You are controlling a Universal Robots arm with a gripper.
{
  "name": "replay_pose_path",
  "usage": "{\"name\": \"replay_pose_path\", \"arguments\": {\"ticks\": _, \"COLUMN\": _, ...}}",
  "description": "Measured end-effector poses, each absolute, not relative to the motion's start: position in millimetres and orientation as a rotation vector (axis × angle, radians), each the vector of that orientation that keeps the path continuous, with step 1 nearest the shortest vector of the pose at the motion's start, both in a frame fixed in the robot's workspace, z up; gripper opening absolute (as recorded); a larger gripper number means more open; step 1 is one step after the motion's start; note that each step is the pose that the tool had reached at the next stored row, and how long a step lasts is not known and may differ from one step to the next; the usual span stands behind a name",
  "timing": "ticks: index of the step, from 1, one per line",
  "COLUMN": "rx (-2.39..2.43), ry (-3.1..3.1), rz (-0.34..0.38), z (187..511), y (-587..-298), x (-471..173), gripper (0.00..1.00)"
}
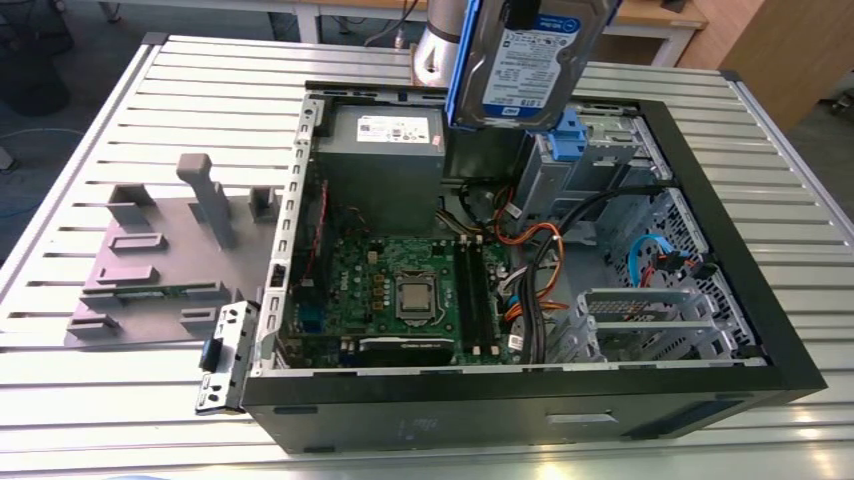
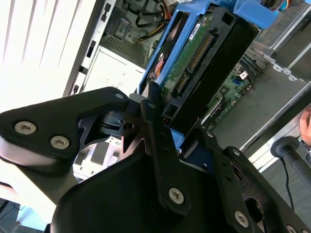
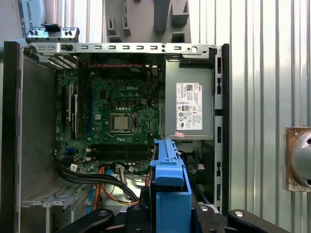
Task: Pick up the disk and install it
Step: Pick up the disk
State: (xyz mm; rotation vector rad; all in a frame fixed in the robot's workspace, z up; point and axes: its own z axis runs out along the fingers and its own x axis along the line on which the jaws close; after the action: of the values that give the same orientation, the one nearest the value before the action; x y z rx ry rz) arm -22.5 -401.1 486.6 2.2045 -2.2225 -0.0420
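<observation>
Black, open case (image 1: pixel 534 410) lies on a slatted metal table (image 1: pixel 120 400). Inside it sit a green motherboard (image 1: pixel 414 290), a grey power supply (image 1: pixel 380 150), orange and black cables (image 1: pixel 534 250) and a metal drive cage (image 1: pixel 607 150). The disk (image 1: pixel 534 60) hangs above the cage end of the case, clamped in its blue frame by the gripper (image 2: pixel 177 124). The exterior view shows its label; the second wrist view shows its circuit board and connector. A grey fixture (image 1: pixel 160 260) lies beside the case, on the exterior view's left.

Illegible print on disk (image 1: pixel 531 62) label
</observation>
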Motion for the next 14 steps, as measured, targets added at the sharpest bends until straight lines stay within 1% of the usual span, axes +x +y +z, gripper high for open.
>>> {"name": "replay_pose_path", "arguments": {"ticks": 4, "rx": 2.204, "ry": -2.223, "rz": -0.042, "z": 487, "y": -402, "x": -22, "gripper": 0.36}}
{"name": "replay_pose_path", "arguments": {"ticks": 6, "rx": 2.204, "ry": -2.222, "rz": -0.042, "z": 485, "y": -423, "x": -22, "gripper": 0.36}}
{"name": "replay_pose_path", "arguments": {"ticks": 14, "rx": 2.204, "ry": -2.223, "rz": -0.042, "z": 485, "y": -428, "x": -22, "gripper": 0.36}}
